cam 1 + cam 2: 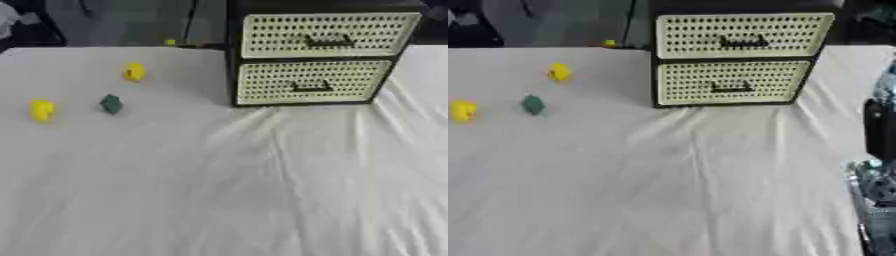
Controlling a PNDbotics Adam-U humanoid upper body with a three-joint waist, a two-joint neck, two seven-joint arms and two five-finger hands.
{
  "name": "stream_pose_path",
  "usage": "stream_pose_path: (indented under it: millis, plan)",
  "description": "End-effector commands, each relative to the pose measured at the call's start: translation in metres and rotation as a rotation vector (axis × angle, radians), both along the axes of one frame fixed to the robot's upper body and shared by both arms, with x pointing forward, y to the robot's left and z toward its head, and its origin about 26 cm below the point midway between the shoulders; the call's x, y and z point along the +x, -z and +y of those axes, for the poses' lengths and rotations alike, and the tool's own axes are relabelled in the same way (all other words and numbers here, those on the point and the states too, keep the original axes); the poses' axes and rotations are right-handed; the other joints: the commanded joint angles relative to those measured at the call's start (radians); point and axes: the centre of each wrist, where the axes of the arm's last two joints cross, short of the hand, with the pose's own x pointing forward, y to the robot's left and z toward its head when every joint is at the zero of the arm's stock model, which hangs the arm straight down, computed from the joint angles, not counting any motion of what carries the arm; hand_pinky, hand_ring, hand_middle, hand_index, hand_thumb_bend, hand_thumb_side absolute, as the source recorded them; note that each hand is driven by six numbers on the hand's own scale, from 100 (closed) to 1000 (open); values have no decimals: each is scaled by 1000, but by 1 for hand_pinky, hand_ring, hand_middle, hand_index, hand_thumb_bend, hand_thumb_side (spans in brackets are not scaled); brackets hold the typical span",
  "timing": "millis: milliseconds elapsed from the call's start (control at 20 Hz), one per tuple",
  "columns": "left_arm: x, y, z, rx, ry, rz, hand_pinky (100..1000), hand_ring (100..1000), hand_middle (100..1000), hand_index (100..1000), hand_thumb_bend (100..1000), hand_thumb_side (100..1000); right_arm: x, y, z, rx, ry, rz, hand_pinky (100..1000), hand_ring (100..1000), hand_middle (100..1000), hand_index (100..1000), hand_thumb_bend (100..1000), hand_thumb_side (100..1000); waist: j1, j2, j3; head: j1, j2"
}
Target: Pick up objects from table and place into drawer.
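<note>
You have a counter (pixel 219 190) draped in wrinkled white cloth filling most of the frame. Along the top edge behind it, you see a dark background with a grey panel (pixel 122 22) at upper left.

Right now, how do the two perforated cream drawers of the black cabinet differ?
The upper perforated cream drawer looks larger and sits nearer the cabinet top; the lower perforated cream drawer looks narrower and sits just above the white cloth. Both look closed, each with a dark handle at its middle.
</note>
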Motion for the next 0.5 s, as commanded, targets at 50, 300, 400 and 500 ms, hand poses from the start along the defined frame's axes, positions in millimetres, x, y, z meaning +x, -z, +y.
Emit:
stream_pose_path:
  millis: [50, 300, 400, 500]
  plan:
    - [-3, -6, -1, 7, 2, -23, 535, 649, 806, 821, 100, 933, -3, -9, -2, -20, -4, -31, 519, 498, 574, 767, 100, 683, 0, -17, 0, 5, -11]
    - [-3, -6, 0, 7, -1, -21, 535, 649, 806, 821, 100, 934, -6, -20, -14, -122, 56, 26, 522, 495, 517, 778, 100, 711, -1, -19, -3, 5, -6]
    - [-3, -5, 0, 7, -3, -18, 535, 649, 807, 821, 100, 934, -9, -30, -22, -228, 132, 109, 517, 490, 508, 781, 100, 731, -2, -20, -5, 5, -4]
    - [-3, -5, 0, 8, -3, -14, 534, 650, 807, 821, 100, 934, -12, -44, -29, -368, 228, 211, 507, 484, 504, 791, 100, 748, -3, -22, -6, 5, -2]
